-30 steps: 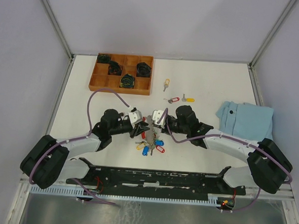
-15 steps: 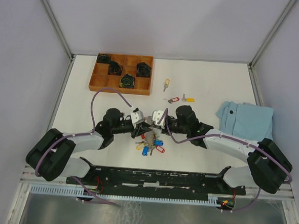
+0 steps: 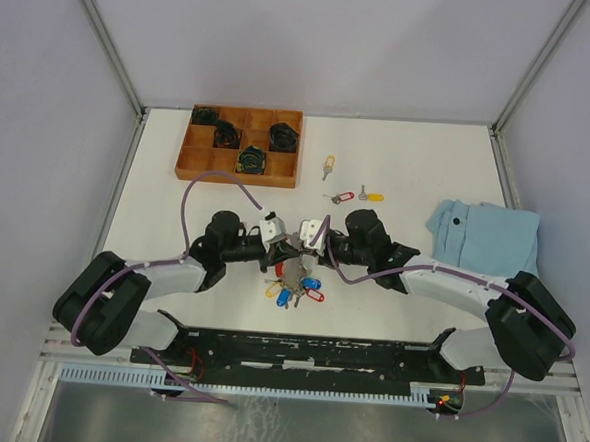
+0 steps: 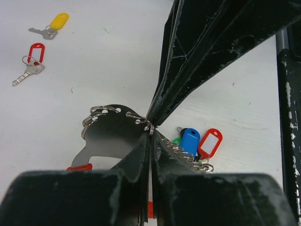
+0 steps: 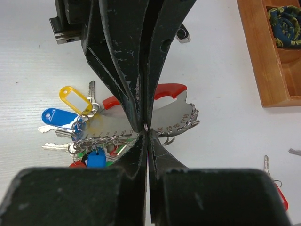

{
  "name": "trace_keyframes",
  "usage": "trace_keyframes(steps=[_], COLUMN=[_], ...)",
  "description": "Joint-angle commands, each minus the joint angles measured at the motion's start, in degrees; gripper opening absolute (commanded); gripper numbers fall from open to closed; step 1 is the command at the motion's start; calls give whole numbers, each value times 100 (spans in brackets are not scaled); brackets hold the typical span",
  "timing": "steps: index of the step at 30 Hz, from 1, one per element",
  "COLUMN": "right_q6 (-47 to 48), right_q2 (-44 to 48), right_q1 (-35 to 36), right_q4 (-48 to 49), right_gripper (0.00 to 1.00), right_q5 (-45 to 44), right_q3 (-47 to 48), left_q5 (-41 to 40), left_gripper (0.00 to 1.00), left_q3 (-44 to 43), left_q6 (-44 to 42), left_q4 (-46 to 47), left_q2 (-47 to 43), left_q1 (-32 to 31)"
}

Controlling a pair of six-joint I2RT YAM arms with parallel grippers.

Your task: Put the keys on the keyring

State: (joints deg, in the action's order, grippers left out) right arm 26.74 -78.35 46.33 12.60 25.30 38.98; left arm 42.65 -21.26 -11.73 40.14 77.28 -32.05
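At table centre, both arms meet tip to tip over the keyring (image 5: 141, 117): a bunch on a grey toothed metal band with a red curved strap and blue, red, yellow and green plastic tags.

Left gripper (image 4: 150, 141): fingers pressed together, nipping what looks like a small wire loop at the band's edge. Right gripper (image 5: 147, 146): likewise closed, on the same spot from the opposite side.

Loose items, all well apart from the bunch and none in hand:
- small silver key with red tag (image 3: 341, 197)
- small silver key with yellow tag (image 3: 373, 196)
- third small key (image 3: 328, 166) nearer the brown wooden compartment tray (image 3: 191, 160)

Risks, as I judge them:
- Two closed grips on one tiny loop. Any pull apart or twist could bend it, or let it pop free and drop the bunch.
- Fingertips are touching or nearly so, and a small drift would jam them together.
- Hanging tags could snag a finger on withdrawal.

Unclear:
- The pinch point itself is hidden behind the fingertips, so I cannot tell whether the loop is pried open.
- Whether the bunch rests on the table or hangs.
- The third key's tag colour, too small to read.
- From overhead the fingers cover only the top of the bunch.
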Motion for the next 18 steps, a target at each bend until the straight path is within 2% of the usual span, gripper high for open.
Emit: trace_keyframes(steps=[1, 5, 9, 12, 15, 18], right_q6=[-136, -576, -1635, -2576, -2612, -2619], right_q2=[149, 325, 494, 588, 587, 615], right_q1=[-16, -25, -35, -36, -34, -36], right_q4=[285, 531, 977, 738, 255, 151], right_gripper=[8, 24, 29, 34, 45, 48], right_q5=[-575, -1260, -1877, -2695, -2645, -2596], right_q3=[-169, -434, -670, -459, -99, 20], left_q5=[-212, -788, -1534, -1913, -2120, -2418], left_gripper=[3, 3, 3, 3, 3, 3], left_q3=[-381, -552, -622, -742, -993, -1351], left_q6=[-215, 58, 1093, 1989, 2707, 3122], left_q4=[-472, -1151, -1285, -1479, -1867, -2612], left_q2=[-165, -455, -703, -757, -722, -646], left_q1=[-5, -13, -12, -16, -11, -15])
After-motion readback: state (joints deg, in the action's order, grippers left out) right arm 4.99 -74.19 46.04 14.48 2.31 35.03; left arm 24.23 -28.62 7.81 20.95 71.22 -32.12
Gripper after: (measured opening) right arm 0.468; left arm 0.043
